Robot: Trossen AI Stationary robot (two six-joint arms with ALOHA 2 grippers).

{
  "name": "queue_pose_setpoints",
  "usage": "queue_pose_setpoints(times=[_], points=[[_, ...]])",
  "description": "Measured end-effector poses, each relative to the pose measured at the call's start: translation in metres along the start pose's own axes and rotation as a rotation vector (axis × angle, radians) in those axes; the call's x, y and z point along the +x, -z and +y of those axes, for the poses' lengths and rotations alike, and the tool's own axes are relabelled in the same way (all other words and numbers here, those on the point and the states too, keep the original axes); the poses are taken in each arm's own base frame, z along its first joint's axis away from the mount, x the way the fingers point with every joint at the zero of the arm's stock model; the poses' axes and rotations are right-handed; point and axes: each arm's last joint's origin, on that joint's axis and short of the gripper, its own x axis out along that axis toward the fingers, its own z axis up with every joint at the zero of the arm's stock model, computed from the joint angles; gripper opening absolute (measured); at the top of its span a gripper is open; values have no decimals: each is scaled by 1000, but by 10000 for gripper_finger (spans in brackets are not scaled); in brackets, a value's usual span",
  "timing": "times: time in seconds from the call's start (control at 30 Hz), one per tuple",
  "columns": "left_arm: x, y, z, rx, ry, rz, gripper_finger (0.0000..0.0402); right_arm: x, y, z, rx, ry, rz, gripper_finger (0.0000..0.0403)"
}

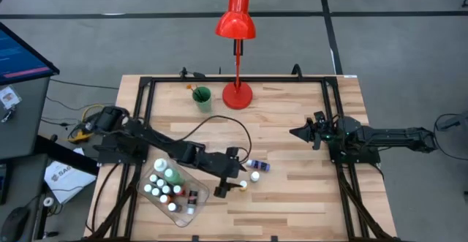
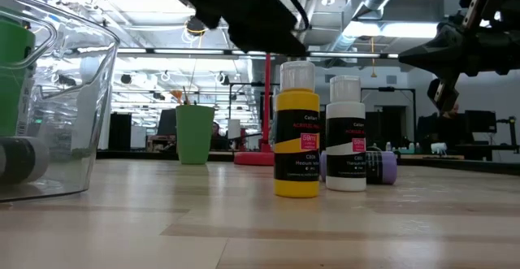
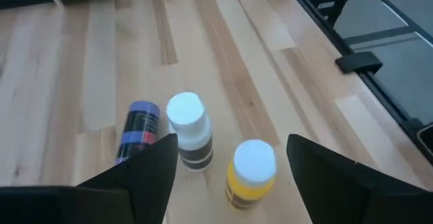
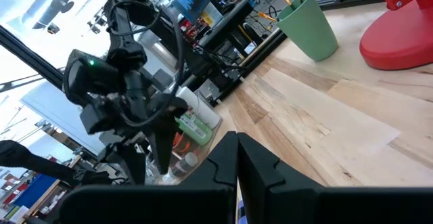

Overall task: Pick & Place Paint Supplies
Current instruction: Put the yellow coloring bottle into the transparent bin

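- Left gripper [image 3: 226, 163] is hovering with its fingers spread wide, empty, straddling the upright yellow bottle [image 3: 250, 173]
- Right gripper [image 1: 298, 133] is waiting closed, well apart
- Bottle is looking light, stiff and tippy; grasping its body below the white cap seems safest

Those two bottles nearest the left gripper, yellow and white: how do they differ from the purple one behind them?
The yellow bottle and white bottle stand upright; the purple bottle lies on its side. In the left wrist view the yellow one sits between the open fingers of the left gripper and the white one by one finger; the purple lies outside them. All three carry dark labels.
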Motion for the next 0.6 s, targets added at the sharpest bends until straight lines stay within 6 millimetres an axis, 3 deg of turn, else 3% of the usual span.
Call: queue_pose_setpoints(times=[0.33,0.6], points=[[26,21,-9,13,77,62,269,0,0,0,0,2,2,0],[28,21,-10,16,66,53,263,0,0,0,0,2,2,0]])
